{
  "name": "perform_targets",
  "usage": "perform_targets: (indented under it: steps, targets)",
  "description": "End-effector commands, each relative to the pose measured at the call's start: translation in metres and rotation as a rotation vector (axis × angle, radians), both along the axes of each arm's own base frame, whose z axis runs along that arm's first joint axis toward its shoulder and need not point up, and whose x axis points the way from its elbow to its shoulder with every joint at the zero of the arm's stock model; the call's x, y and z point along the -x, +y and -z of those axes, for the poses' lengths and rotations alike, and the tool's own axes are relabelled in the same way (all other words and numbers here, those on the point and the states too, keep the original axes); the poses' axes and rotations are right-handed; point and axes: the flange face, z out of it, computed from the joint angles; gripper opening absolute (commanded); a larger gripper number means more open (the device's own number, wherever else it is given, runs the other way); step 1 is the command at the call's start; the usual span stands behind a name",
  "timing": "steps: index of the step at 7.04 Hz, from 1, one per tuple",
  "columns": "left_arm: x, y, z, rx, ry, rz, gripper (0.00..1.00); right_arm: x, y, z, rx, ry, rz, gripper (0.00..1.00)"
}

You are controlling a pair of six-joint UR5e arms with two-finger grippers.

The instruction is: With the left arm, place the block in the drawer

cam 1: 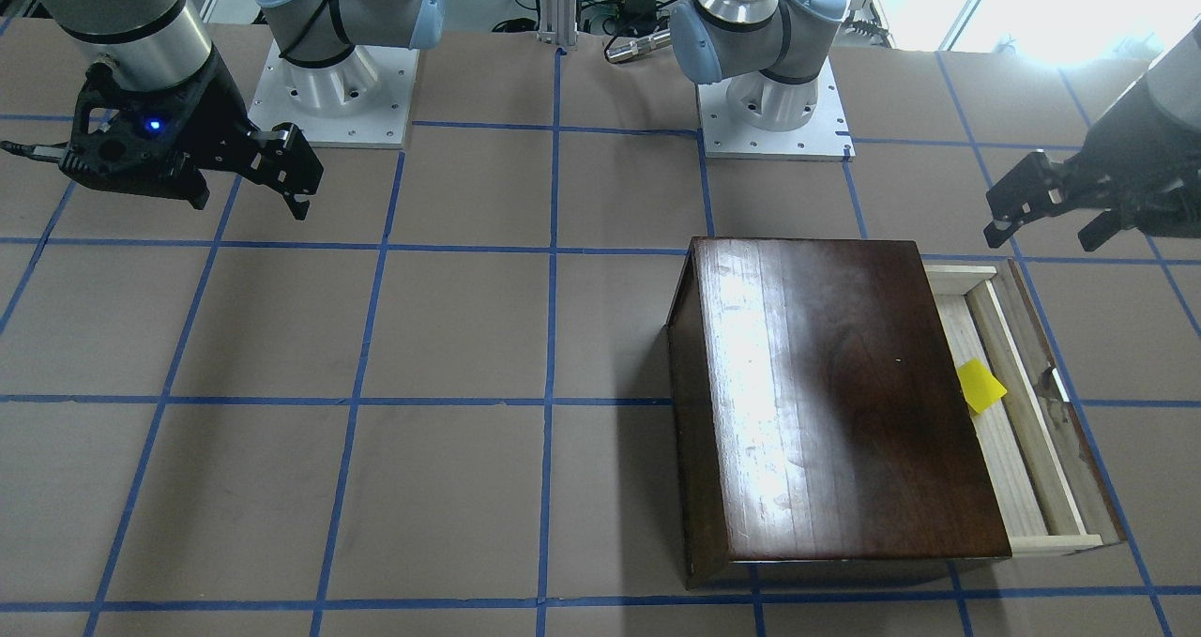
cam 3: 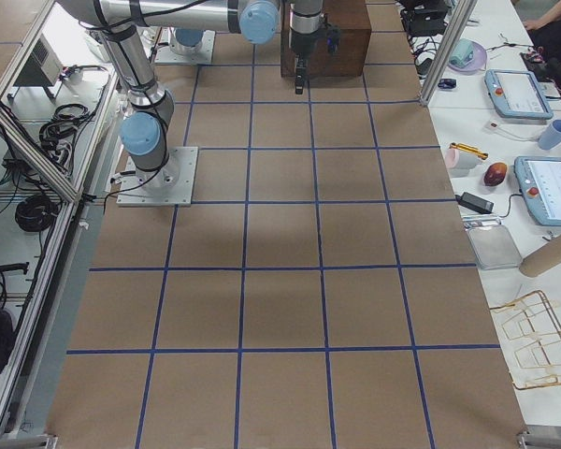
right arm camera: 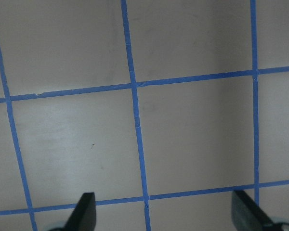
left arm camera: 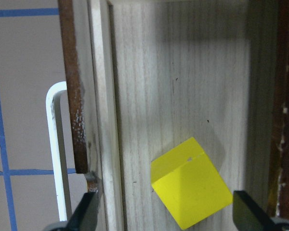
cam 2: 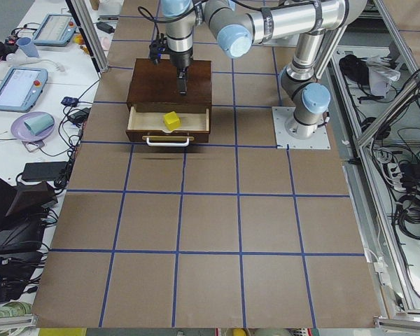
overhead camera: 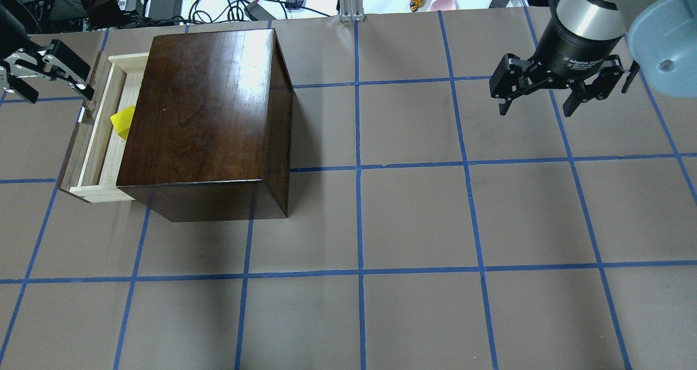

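Well, the yellow block [cam 1: 980, 386] lies loose on the floor of the open drawer [cam 1: 1025, 410], toward the worktop's far left corner. What I judge is left is a clean retreat: move sideways with jaws wide, clear of the drawer's front panel [left arm camera: 72, 96] and metal pull [left arm camera: 55, 149]. My left claw [cam 1: 1041, 229] hangs spread open and empty above the drawer, fingers pointing down. My right claw [overhead camera: 536, 105] hangs open and empty toward the right edge.

The left gripper [overhead camera: 57, 93] hangs fingers-down with its jaws spread wide, and the right gripper [overhead camera: 536, 111] hangs likewise parted beneath its wrist.
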Motion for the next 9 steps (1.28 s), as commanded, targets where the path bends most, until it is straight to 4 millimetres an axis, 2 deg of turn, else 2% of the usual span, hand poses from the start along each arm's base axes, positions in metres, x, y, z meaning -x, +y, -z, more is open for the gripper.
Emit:
perform_targets:
  steps: [1, 3, 4, 7, 9]
  targets:
    - [0.011, 0.022, -0.030, 0.044, -0.008, 0.000, 1.00, 0.000, 0.000, 0.000, 0.000, 0.000, 0.000, 1.00]
    - [0.013, 0.021, -0.030, 0.046, -0.003, 0.003, 1.00, 0.000, 0.000, 0.000, 0.000, 0.000, 0.000, 1.00]
    - [0.021, 0.020, -0.033, 0.051, -0.005, 0.017, 1.00, 0.000, 0.000, 0.000, 0.000, 0.000, 0.000, 1.00]
    - [0.117, 0.005, -0.021, 0.035, 0.007, -0.127, 1.00, 0.000, 0.000, 0.000, 0.000, 0.000, 0.000, 1.00]
    - [0.179, 0.003, 0.000, -0.006, 0.005, -0.137, 1.00, 0.000, 0.000, 0.001, -0.002, 0.000, 0.000, 1.00]
